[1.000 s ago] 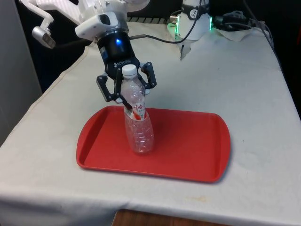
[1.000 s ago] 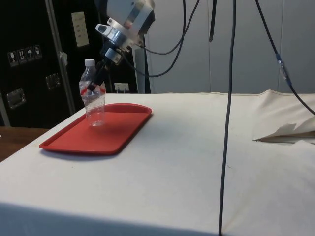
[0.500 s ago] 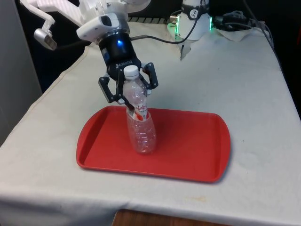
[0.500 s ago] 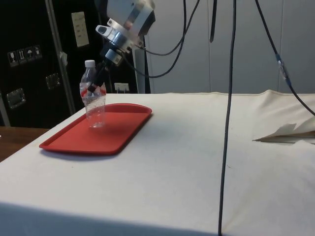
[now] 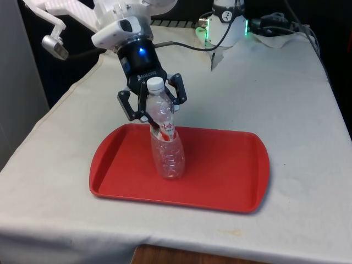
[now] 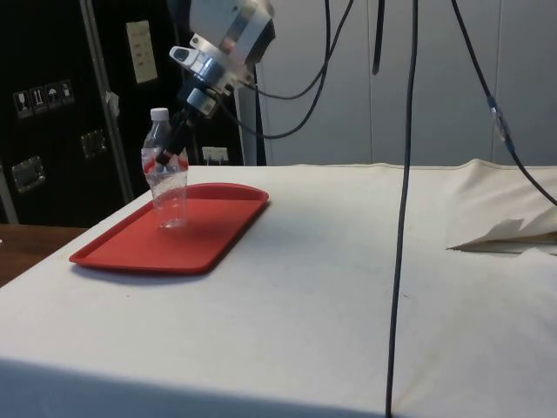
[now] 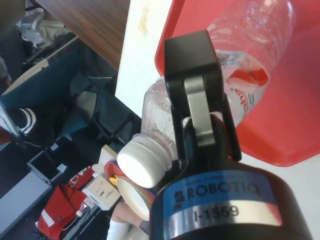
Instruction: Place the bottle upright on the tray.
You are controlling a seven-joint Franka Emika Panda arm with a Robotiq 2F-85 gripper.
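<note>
A clear plastic bottle with a white cap is shown standing nearly upright on the red tray. Its upper body is clasped by the black gripper, above the white-clothed table.

The counter wears a white cloth that wrinkles toward its near edge, where a strip of brown wood shows at about 6 o'clock in the front view. In the side view, black cables hang down over the cloth, a crumpled fold of fabric lies at 3 o'clock, and dark cabinets (bearing a pale label and small stickers) stand at 9 o'clock. The front view has tangled cables on the cloth at 1 o'clock.
</note>
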